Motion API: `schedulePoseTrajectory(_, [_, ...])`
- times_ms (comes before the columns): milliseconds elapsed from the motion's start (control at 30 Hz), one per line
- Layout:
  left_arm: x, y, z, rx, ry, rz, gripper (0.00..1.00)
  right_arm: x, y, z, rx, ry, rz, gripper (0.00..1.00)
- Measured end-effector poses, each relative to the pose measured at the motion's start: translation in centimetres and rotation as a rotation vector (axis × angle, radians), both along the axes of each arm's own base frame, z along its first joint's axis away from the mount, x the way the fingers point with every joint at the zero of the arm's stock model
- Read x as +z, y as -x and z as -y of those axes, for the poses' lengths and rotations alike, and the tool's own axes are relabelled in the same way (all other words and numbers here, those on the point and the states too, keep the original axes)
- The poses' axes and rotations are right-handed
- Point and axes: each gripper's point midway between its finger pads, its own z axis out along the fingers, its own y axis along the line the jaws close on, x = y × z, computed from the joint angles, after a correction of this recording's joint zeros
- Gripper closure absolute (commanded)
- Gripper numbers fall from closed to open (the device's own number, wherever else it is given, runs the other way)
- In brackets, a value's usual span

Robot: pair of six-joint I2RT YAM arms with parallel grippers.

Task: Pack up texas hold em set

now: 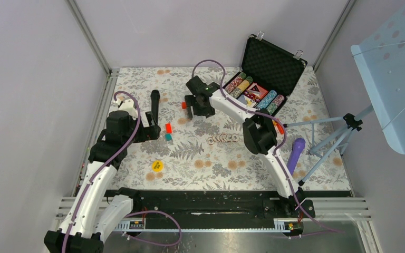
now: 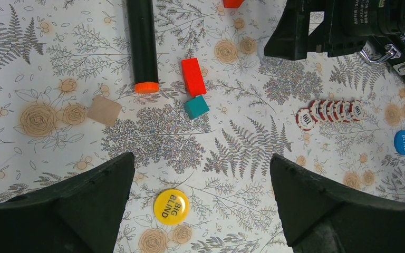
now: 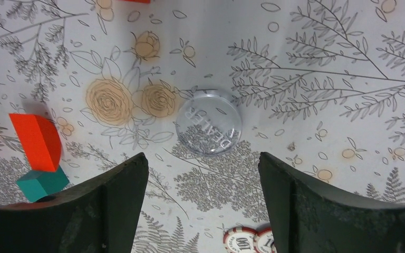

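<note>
2 open, empty grippers: left gripper (image 2: 201,158) high over the table, right gripper (image 3: 202,168) over the clear dealer button (image 3: 209,128).

One briefcase (image 1: 274,63), three buttons (image 2: 171,206), seven loose chips (image 2: 329,112)

We've got the black foam-lined briefcase (image 1: 274,66) open at the far right of the floral table (image 1: 200,174), chip stacks (image 1: 241,86) racked inside. A short row of loose striped poker chips (image 1: 222,138) lies mid-table, with the round yellow button (image 1: 157,165) well apart, nearer and leftward.
</note>
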Motion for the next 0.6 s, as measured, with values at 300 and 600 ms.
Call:
schedulePoseTrajectory(300, [0.0,0.0,0.0,0.0,0.0,0.0,0.01,-1.1,0.3,-0.7,0.001,0.007,-0.016,0.18])
schedulePoseTrajectory(600, [0.0,0.0,0.0,0.0,0.0,0.0,0.01,-0.1,-1.0,0.3,0.138,0.081,0.093,0.13])
